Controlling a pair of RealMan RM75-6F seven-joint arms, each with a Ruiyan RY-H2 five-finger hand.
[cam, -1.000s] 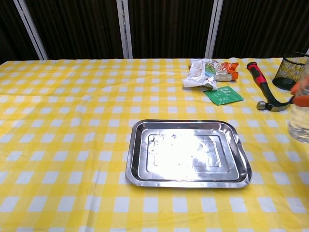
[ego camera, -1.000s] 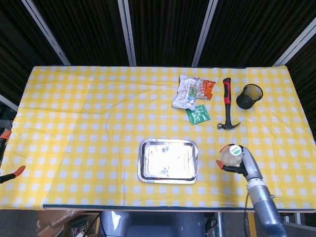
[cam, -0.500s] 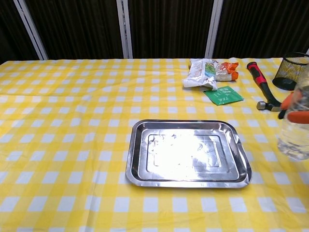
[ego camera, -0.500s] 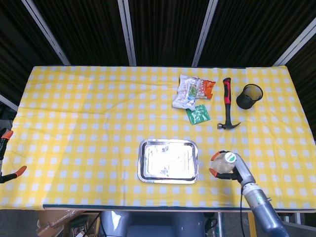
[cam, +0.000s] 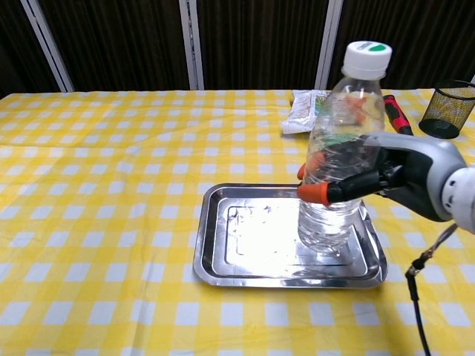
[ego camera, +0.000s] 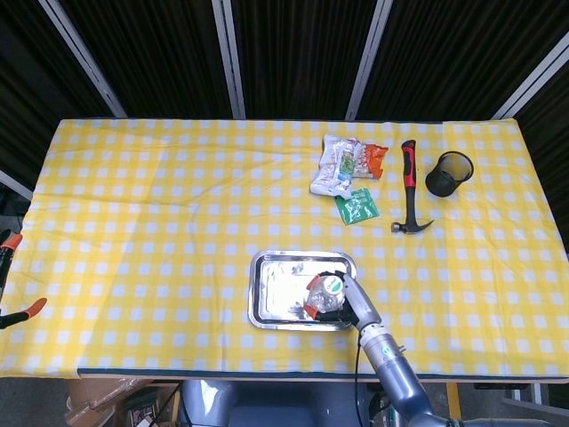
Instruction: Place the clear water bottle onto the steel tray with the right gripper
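Gripping the clear water bottle [cam: 338, 159] around its middle, the right hand [cam: 404, 174] has swung in from the table's right side — the upright bottle now sits over the steel tray [cam: 223, 256], its base still in the air. Lowering seems next. Beyond, snack packets [ego camera: 342, 165] and hammer [ego camera: 409, 187] lie undisturbed.

Clear water bottle [cam: 335, 159]: upright, white cap with green top, over right half of steel tray [cam: 223, 267]. Tray: rectangular, shiny, flat on worktop.
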